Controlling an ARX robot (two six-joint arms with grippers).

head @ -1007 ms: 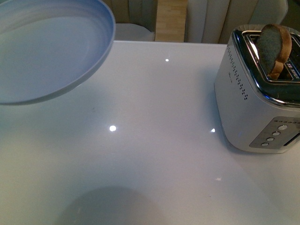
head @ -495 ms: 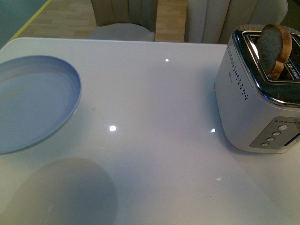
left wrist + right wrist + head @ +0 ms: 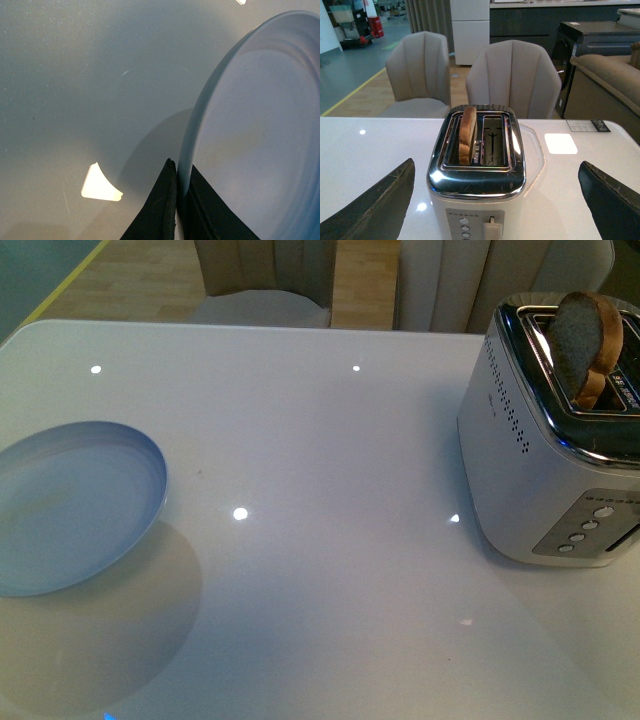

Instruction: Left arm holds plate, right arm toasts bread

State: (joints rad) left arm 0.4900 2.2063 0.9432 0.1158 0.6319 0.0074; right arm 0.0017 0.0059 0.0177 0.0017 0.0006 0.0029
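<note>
Left gripper [image 3: 181, 170]: its two dark fingers [image 3: 162, 205] are closed onto the rim of the plate [image 3: 250, 125], one finger on the underside and one on the inner face.
Plate: it is pinched at its edge, and the pale blue-grey disc spreads away from the left gripper's fingertips. In the front view the plate [image 3: 75, 505] is seen tilted, with its hollow face turned up.
Plate and table: a broad shadow is cast on the white table [image 3: 340, 570] just beside the plate. Whether the plate touches the table cannot be told.
Right gripper [image 3: 496, 165]: its fingers [image 3: 380, 205] are spread wide apart, and nothing is held between them.
Toaster [image 3: 475, 200]: it is placed straight ahead of the right gripper, framed between the two spread fingers and apart from both. In the front view the toaster [image 3: 530, 470] is shown as a white body with a chrome top.
Bread [image 3: 467, 135]: one slice is stood upright in one of the toaster's two slots, ahead of the right gripper, with its rounded top raised above the chrome rim. It is well apart from the left gripper and the plate. In the front view the bread [image 3: 585, 340] is seen with its flat face showing, with a brown crust.
Toaster controls: a lever [image 3: 491, 227] and a column of round buttons [image 3: 465, 227] are carried on the face turned toward the right gripper.
Chairs: two beige chairs [image 3: 417, 75] are set beyond the toaster, at the table's far edge.
</note>
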